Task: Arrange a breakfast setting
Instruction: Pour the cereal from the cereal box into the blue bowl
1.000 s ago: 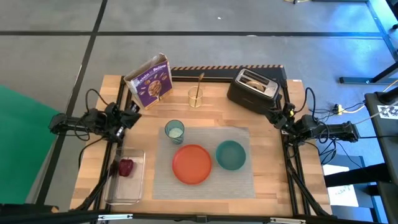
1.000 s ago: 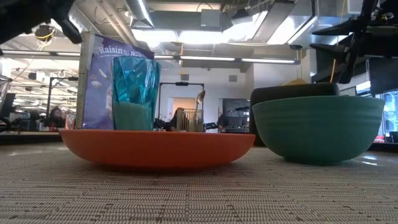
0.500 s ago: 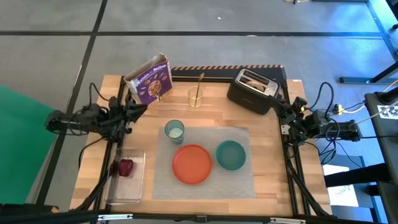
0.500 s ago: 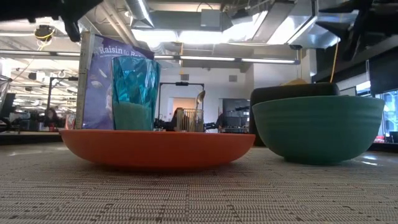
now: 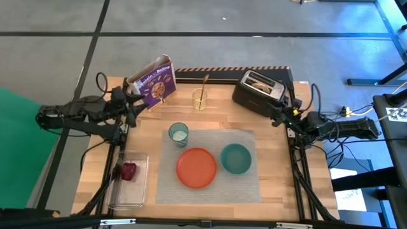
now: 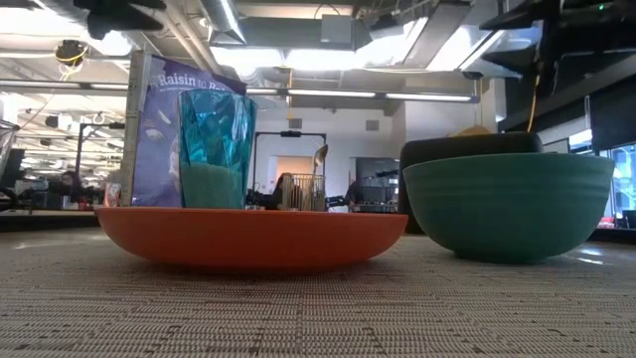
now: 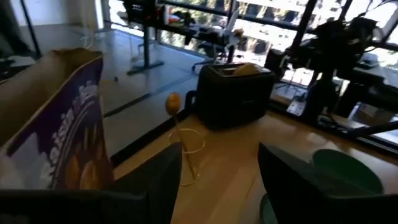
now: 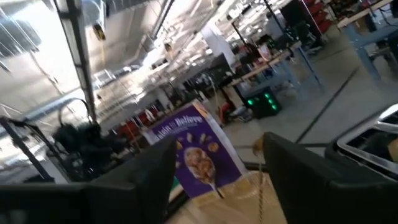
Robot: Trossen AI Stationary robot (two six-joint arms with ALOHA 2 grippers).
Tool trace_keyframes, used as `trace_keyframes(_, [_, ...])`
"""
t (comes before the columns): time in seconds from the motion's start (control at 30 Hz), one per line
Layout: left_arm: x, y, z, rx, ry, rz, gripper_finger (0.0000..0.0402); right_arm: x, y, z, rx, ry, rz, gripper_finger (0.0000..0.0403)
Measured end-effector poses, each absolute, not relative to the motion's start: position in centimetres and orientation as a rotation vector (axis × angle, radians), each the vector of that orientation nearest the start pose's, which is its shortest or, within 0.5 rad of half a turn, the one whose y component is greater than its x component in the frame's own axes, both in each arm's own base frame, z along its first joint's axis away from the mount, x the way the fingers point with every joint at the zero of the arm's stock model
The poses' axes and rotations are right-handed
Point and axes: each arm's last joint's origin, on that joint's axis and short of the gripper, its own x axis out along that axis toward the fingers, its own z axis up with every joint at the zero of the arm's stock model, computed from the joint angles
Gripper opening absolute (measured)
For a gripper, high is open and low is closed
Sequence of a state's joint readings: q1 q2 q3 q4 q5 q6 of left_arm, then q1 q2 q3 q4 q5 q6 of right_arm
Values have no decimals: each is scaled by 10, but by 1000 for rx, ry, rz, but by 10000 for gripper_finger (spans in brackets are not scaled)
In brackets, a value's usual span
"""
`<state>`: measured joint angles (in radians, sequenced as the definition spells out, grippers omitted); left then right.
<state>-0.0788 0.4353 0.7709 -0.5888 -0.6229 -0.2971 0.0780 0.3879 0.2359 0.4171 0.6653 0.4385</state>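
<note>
Left pincer [image 5: 135, 104] hangs over the worktop's [image 5: 216, 114] left rear, just beside the cereal box [image 5: 154, 83]; fingers [image 7: 158, 180] spread, nothing between them; its wrist view looks past the box [image 7: 56, 124] at the spoon [image 7: 176, 121], toaster [image 7: 233, 93] and bowl [image 7: 345, 171].

Right pincer [image 5: 278, 116] hangs at the right edge, just beside the toaster [image 5: 259, 91]; fingers [image 8: 305, 168] spread, empty; its wrist view aims across at the box [image 8: 196, 152].

Placemat [image 5: 245, 181] lies flat at centre front; plate [image 5: 196, 167] sits on it left of centre, empty; bowl [image 5: 236, 158] on the mat just right of the plate, a small gap between them, empty from above; cup [image 5: 179, 133] stands upright at the mat's rear left corner, whether on the mat or just off it I cannot tell.

Spoon [image 5: 204, 86] stands in a clear glass [image 5: 200, 100] behind the mat, between box and toaster; bagel [image 5: 259, 81] sits in the toaster slot.

Red fruit [image 5: 129, 171] lies in a clear tray [image 5: 137, 191] at front left, off the mat.

Low view: plate [image 6: 248, 239] and bowl [image 6: 507, 204] on the mat [image 6: 318, 308], cup [image 6: 217, 149] behind the plate, box [image 6: 159, 129] further back.
</note>
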Motion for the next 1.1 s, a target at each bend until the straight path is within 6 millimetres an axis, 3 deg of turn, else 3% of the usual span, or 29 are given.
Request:
trace_keyframes(0.13, [81, 11, 331, -203, 173, 598, 205, 123, -8, 244, 511, -329, -532, 265])
trace_keyframes(0.33, [71, 13, 346, -210, 168, 628, 205, 127, -8, 241, 518, -306, -537, 268])
trace_keyframes(0.6, [59, 18, 382, 30, 211, 807, 200, 126, -9, 241, 495, -308, -592, 269])
trace_keyframes(0.83, [53, 21, 381, 101, 270, 984, 237, 126, -14, 240, 490, -308, -603, 269])
trace_keyframes(1.1, [45, 24, 360, -45, 325, 1098, 308, 126, -26, 241, 497, -320, -586, 269])
